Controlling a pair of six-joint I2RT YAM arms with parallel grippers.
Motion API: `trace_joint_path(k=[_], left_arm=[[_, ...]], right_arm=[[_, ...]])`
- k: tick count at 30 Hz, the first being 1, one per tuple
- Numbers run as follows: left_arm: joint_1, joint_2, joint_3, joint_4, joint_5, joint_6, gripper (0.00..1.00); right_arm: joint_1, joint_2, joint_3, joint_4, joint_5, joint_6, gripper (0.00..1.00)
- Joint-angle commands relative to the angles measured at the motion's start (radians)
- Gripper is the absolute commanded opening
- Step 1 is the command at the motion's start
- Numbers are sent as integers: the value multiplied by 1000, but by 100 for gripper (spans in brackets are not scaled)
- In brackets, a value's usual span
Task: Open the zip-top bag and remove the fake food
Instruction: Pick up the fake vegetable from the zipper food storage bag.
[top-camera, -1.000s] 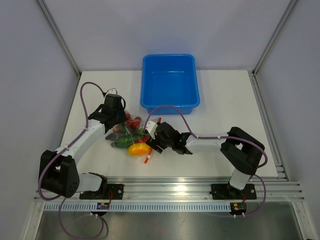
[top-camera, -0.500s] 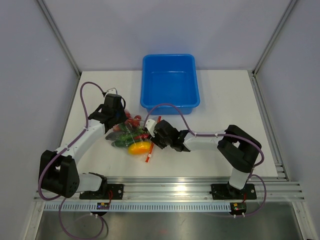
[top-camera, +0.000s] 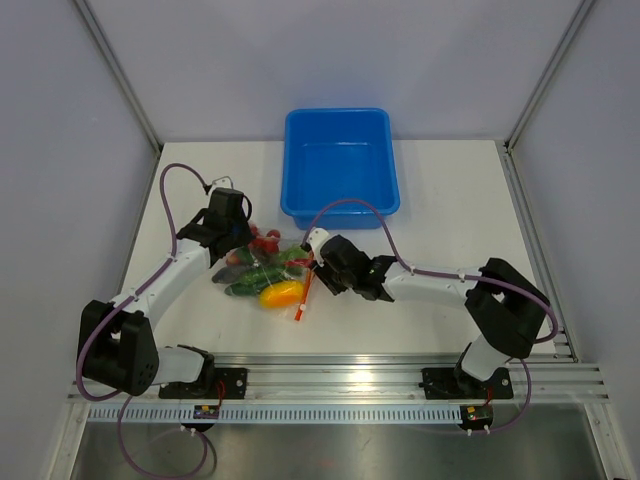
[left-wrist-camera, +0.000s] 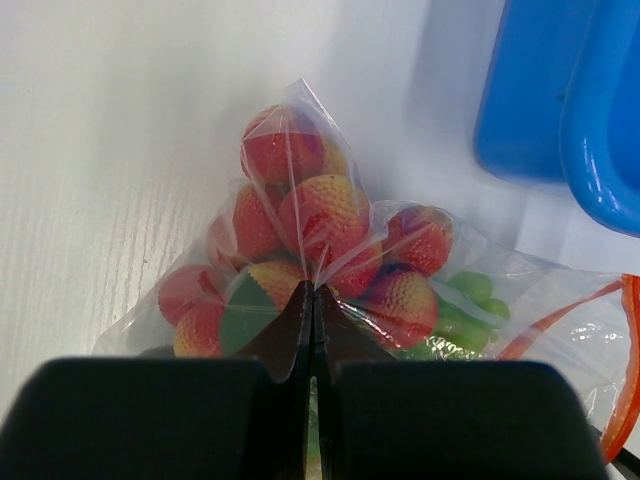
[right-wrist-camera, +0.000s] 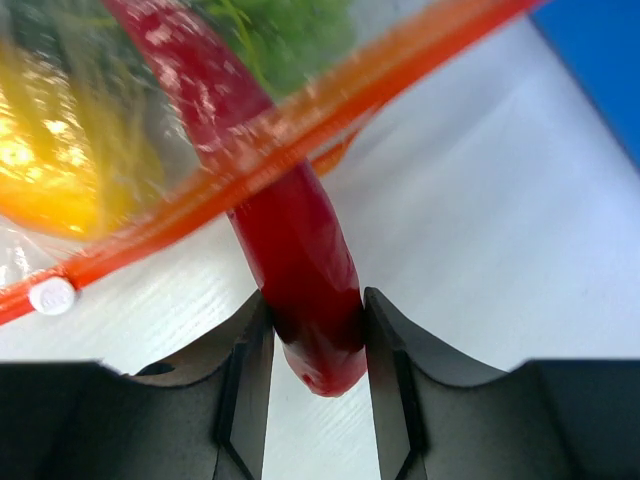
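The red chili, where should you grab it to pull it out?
I'd grab the red chili by the end poking out past the bag's orange zip strip, from the mouth side, fingers across its slim width. The rest is under plastic.

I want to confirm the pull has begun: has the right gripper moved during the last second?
Yes. The right gripper, jaws closed on the red chili, has moved rightward and nearer to the blue tub, seen from above.
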Motion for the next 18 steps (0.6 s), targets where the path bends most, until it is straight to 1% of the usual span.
trace_joint_path(k=[1,3,6,9,14,18], left_arm=[[3,-21,3,13,-38,-6,0],[3,-19,4,11,-45,-9,0],[3,-16,7,4,-53,-11,0],[3,-12,9,4,-55,-11,0],[3,-7,12,1,-56,-12,0],[3,-6,10,-1,-55,-9,0]], right_arm=[[-26,-27,38,-133,37,108,30],[-43,-33,49,-171,43,140,29],[-68,-45,49,-182,54,184,28],[-83,-48,64,-211,117,257,20],[-96,-57,77,-237,178,329,19],[-97,-113,69,-245,259,375,19]])
